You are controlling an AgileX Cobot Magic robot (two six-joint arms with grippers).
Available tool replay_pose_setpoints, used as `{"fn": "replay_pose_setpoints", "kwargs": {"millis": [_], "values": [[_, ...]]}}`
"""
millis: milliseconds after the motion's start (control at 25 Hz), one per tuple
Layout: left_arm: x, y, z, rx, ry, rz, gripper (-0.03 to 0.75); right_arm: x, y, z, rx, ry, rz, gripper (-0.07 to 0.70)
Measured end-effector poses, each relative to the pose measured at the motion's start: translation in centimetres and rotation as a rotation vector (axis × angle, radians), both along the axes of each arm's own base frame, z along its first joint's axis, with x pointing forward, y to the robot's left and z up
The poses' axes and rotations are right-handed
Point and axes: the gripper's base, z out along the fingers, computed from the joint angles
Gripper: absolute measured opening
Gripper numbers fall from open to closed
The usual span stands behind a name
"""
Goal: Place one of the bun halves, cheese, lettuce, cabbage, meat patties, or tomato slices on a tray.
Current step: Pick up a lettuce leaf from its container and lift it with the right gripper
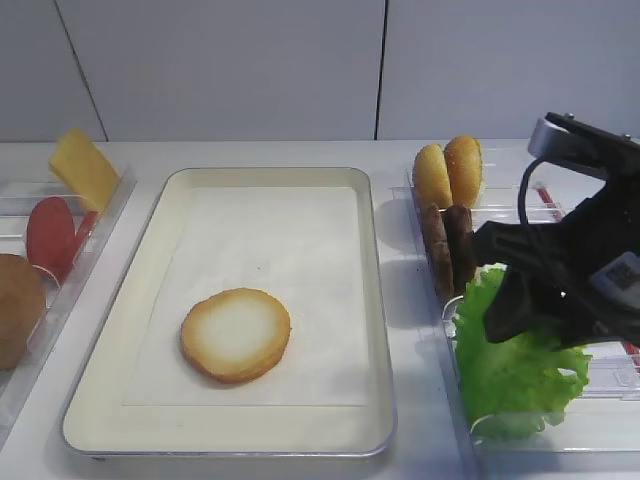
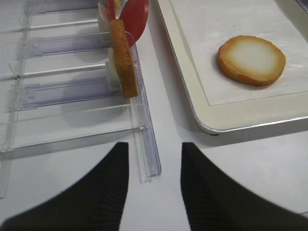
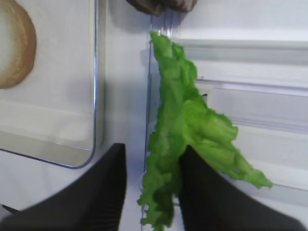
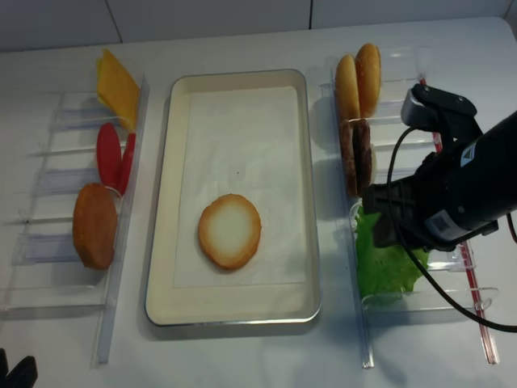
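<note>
The white table (image 1: 400,155) is carrying everything. In the middle the big tray (image 1: 375,300) is lying flat, lined with white paper, and one bun half (image 1: 236,334) is resting on the paper with its pale cut face up, slightly toward the near end of the tray.

On the right side a clear plastic bin (image 4: 367,331) is standing just beside the tray. Two more bun halves (image 1: 448,172) are standing on edge at its far end, and the two dark meat patties (image 1: 448,245) are standing on edge right behind them, nearer to the camera. Closest of all in that bin, the green lettuce (image 3: 185,125) is sitting with its frilly edge hanging down.

The right gripper (image 3: 153,190) is reaching down over that bin — its two black fingers (image 3: 211,197) are sitting one on each side of the lower part of the leaf, with the leaf between them and pressing against one finger. The jaws are still open around it.

On the left another clear bin (image 4: 105,323) is holding the yellow cheese (image 1: 84,168), the red tomato slices (image 1: 52,235) and one brown bun (image 4: 94,225).

The left gripper (image 2: 155,185) is hanging low over the bare table near that bin — its fingers are spread apart and holding nothing.
</note>
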Motion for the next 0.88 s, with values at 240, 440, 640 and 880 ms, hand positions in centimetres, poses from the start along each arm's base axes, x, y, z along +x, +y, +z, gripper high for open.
{"fn": "replay_pose_setpoints", "kwargs": {"millis": [240, 440, 640, 880], "values": [[0.0, 0.0, 0.0, 0.0, 0.0, 0.0, 0.246, 0.4, 0.2, 1.2, -0.009, -0.038, 0.062, 0.062], [0.0, 0.0, 0.0, 0.0, 0.0, 0.0, 0.246, 1.0, 1.5, 5.4, 0.052, -0.147, 0.127, 0.059], [0.0, 0.0, 0.0, 0.0, 0.0, 0.0, 0.246, 0.8, 6.2, 7.7, 0.123, -0.188, 0.279, 0.057], [0.0, 0.0, 0.0, 0.0, 0.0, 0.0, 0.246, 2.5, 12.8, 7.2, 0.164, -0.159, 0.403, 0.057]]}}
